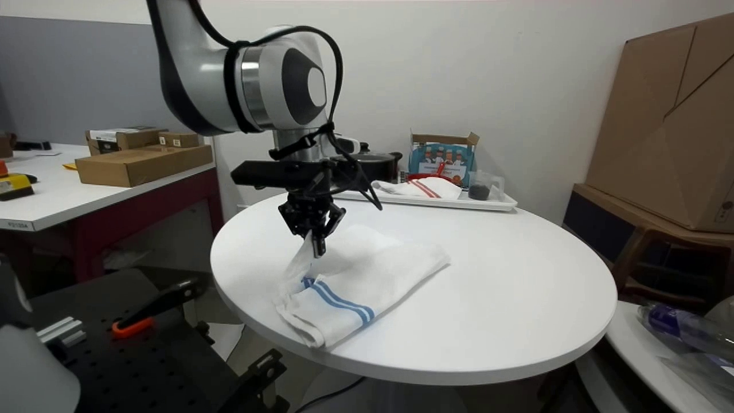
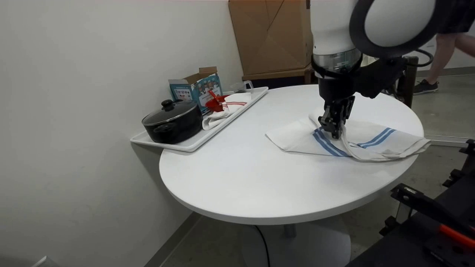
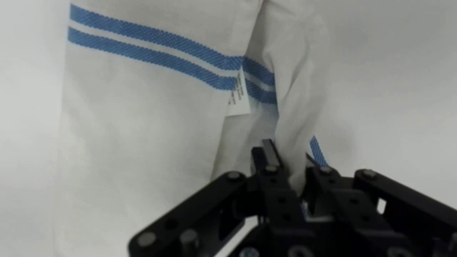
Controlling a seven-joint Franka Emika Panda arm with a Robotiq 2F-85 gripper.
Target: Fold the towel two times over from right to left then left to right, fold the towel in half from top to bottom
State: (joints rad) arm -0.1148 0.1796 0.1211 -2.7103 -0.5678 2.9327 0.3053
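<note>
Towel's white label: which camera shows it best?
The wrist view: close up, the white label shows its dark print beside the blue stripes of the towel. In both exterior views it's hidden or too small to make out.

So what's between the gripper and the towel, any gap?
Nothing lies between them: in the wrist view, the gripper is shut on the towel, with a fold of it caught between the fingers.
</note>
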